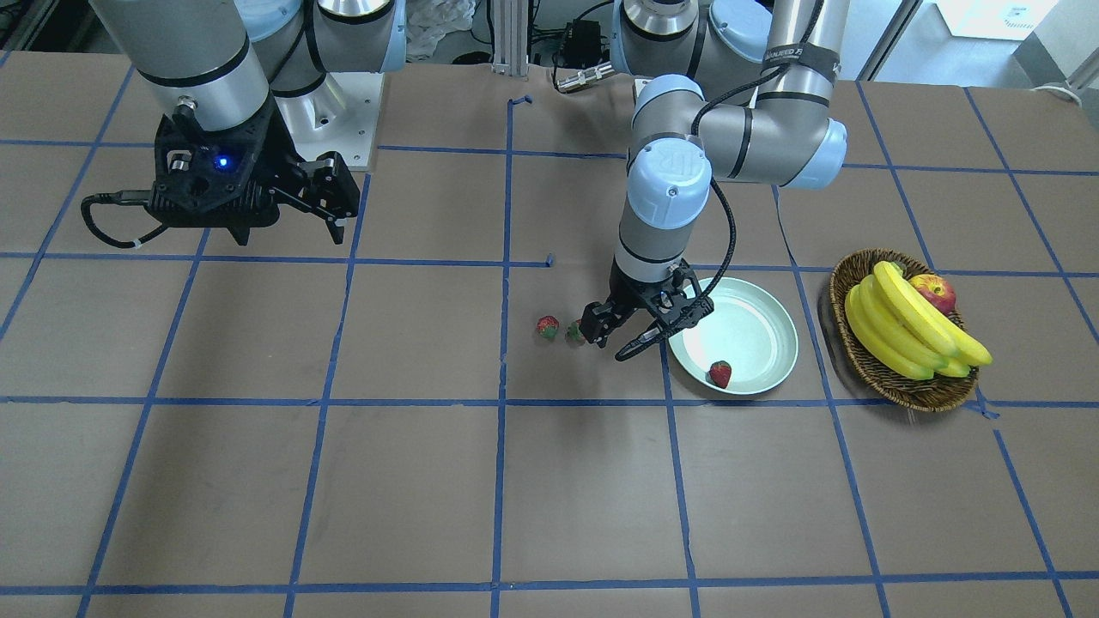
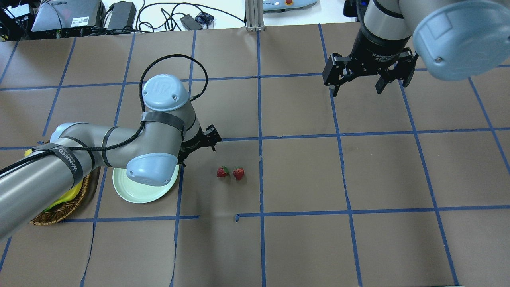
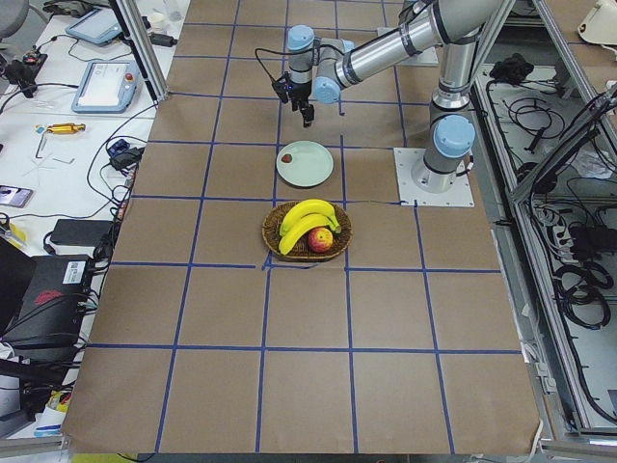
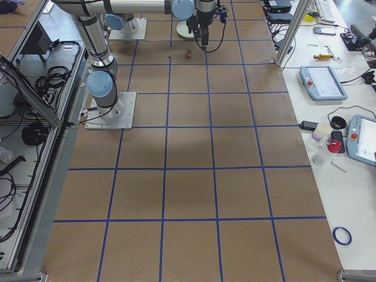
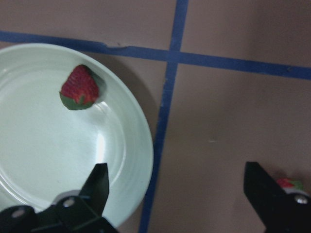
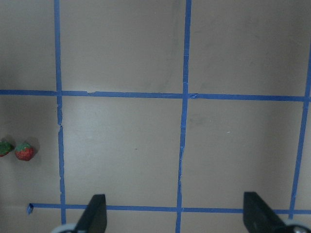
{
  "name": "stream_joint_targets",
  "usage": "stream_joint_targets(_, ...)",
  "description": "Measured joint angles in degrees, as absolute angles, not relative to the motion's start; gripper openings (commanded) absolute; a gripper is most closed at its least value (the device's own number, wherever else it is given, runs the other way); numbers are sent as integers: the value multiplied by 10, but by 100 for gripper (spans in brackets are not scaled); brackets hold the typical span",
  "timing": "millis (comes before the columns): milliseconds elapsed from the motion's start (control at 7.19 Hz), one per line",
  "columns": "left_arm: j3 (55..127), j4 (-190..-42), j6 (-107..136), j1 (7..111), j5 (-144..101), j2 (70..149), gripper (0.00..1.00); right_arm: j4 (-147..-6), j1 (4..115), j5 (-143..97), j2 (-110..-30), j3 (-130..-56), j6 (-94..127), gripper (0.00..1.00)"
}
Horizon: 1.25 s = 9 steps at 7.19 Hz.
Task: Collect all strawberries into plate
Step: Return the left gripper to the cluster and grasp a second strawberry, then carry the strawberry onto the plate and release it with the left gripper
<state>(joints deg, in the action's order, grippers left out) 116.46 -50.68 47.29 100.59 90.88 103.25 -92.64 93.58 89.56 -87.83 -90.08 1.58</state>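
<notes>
I see my left end effector [image 1: 608,342] hanging released between the plate [image 1: 755,335] and two loose strawberries [image 1: 547,327]; the banana basket [image 1: 884,382] sits beyond. The right end effector [image 2: 356,91] is released, well apart.

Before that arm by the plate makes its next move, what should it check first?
1. Left gripper open and empty: ok.
2. Plated strawberry inside the plate: ok.
3. Nearer strawberry and farther strawberry collected: not ok, both lie on the table.
4. Nearer strawberry between the left gripper's fingers: not ok, it sits beside one finger.
5. Gap between those two berries for a finger: cannot tell.
6. Right gripper out of the way: ok, open, far off.
</notes>
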Motion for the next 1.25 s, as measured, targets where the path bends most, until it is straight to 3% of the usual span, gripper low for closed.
stream_joint_targets(417,1167,-480,597,1041,891,1068,89,-926,936,895,-878,-901,16,100)
stream_joint_targets(835,1170,-467,599,1045,892,1090,63,-926,936,896,-878,-901,15,100)
stream_joint_targets(974,1170,-466,602,1046,893,1091,46,-926,936,896,-879,-901,15,100)
stream_joint_targets(1252,1171,-466,606,1046,894,1091,33,-926,936,896,-879,-901,15,100)
